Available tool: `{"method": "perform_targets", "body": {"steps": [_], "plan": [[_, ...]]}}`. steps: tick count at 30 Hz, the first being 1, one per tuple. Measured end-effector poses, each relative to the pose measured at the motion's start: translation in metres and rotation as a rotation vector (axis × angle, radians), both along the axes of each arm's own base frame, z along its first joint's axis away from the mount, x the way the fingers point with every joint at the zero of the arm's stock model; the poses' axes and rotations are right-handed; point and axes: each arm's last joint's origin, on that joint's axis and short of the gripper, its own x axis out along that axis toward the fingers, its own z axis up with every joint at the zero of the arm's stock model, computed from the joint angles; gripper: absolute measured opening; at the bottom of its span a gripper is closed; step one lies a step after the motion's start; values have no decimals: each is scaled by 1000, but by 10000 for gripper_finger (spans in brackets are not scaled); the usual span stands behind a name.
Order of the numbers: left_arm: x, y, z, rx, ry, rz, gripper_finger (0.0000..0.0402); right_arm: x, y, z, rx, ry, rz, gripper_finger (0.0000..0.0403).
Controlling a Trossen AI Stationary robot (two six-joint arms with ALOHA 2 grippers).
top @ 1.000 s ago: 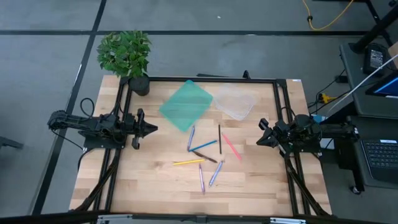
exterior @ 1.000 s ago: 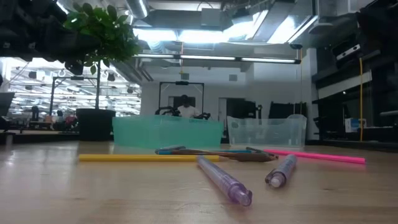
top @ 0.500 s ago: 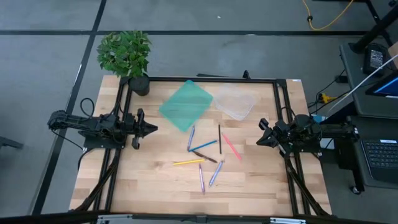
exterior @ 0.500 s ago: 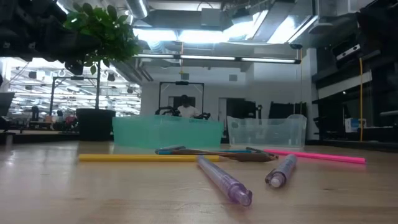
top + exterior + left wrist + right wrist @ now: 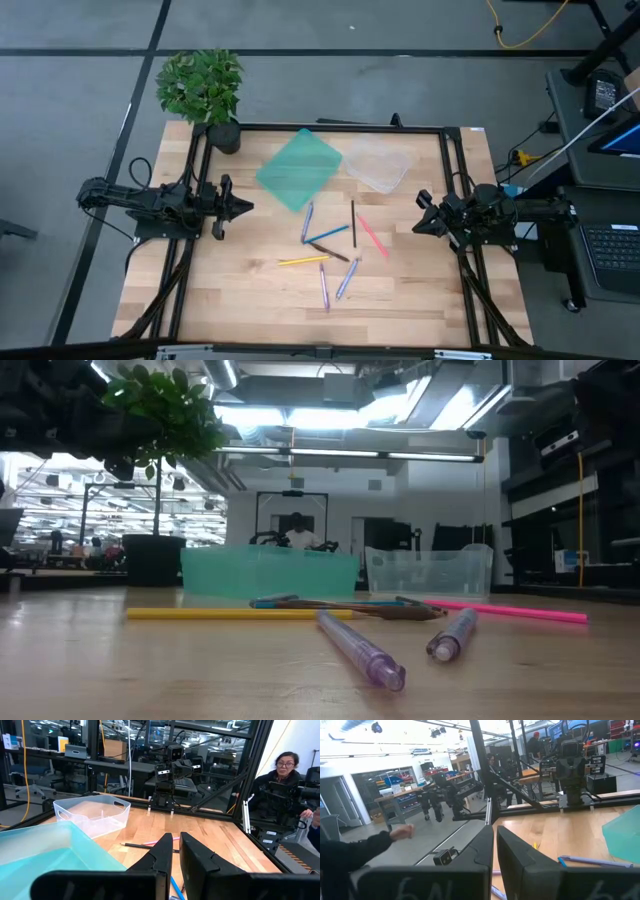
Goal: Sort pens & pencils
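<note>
Sorting has not begun, as far as can be judged: every pen and pencil lies loose in a scatter at the middle of the wooden surface (image 5: 230, 300), and both bins, the teal tray (image 5: 299, 168) and the clear tray (image 5: 379, 165) side by side at the far edge, appear to hold nothing. In the scatter, a lavender pen (image 5: 307, 222) lies nearest the teal tray, with a blue pen (image 5: 328, 236) just beside it; a black pencil (image 5: 352, 222) runs straight toward the clear tray, and a pink pen (image 5: 371, 235) slants just to its right. Closer to the near edge lie a yellow pencil (image 5: 303, 260), a dark brown pencil (image 5: 332, 253), and two more lavender pens (image 5: 323, 285) (image 5: 347, 279), the pair splayed apart. All eight pieces are left to move. The left pincer (image 5: 240, 208) hovers at the left side of the surface, its arm stretched low and level and aimed inward, well apart from the scatter; its fingers sit nearly together with only a thin slit between them, gripping nothing. The right pincer (image 5: 422, 222) mirrors that pose at the right side, likewise closed on nothing, somewhat nearer the pink pen than any other piece.
</note>
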Motion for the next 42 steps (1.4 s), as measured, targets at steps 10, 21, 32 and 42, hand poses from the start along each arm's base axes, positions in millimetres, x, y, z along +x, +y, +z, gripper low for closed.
{"method": "perform_targets", "body": {"steps": [10,21,32,42], "plan": [[0,0,0,0,0,0,27,0,0,0,-3,-1,2,26],[0,0,0,0,-4,0,27,0,0,0,-86,-43,-11,26],[0,0,1,-2,-14,12,27,1,1,-9,-29,86,28,26],[2,-1,0,179,14,-14,27,2,-2,-9,-250,-9,-94,26]]}}
